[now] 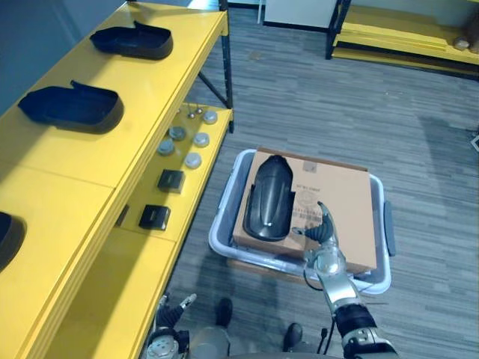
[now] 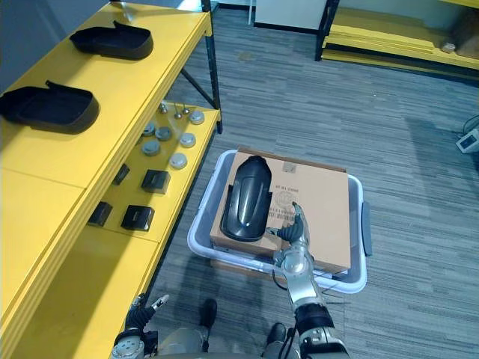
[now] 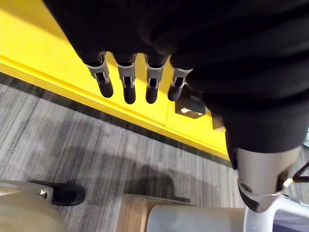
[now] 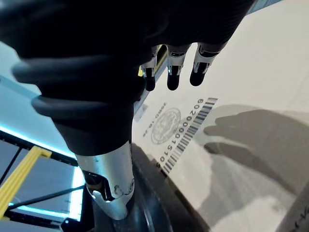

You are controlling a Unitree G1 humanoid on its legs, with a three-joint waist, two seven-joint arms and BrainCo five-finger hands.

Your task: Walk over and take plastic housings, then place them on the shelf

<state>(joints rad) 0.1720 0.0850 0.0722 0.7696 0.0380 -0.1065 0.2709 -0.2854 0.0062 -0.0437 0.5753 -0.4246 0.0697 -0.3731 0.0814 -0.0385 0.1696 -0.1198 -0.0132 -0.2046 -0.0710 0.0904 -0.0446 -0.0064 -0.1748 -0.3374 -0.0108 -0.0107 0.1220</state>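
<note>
A black plastic housing point(image 1: 268, 198) lies on a cardboard box point(image 1: 340, 198) inside a pale grey tote point(image 1: 222, 213) on the floor. My right hand point(image 1: 323, 233) hovers over the cardboard just right of that housing, open with straight fingers point(image 4: 175, 65), holding nothing; the housing's dark edge point(image 4: 149, 212) shows beside its thumb. Two more housings point(image 1: 133, 41) point(image 1: 71, 107) rest on the yellow top shelf point(image 1: 90, 161), and part of a third point(image 1: 9, 238) is at the left edge. My left hand point(image 1: 171, 313) hangs low beside the shelf, fingers point(image 3: 128, 84) straight and empty.
The lower yellow shelf carries several round metal discs point(image 1: 187, 142) and small black blocks point(image 1: 171, 180) point(image 1: 154, 217). A black shelf post point(image 1: 227, 67) stands at the far corner. Another yellow rack point(image 1: 404, 37) is across the grey carpet at the back right.
</note>
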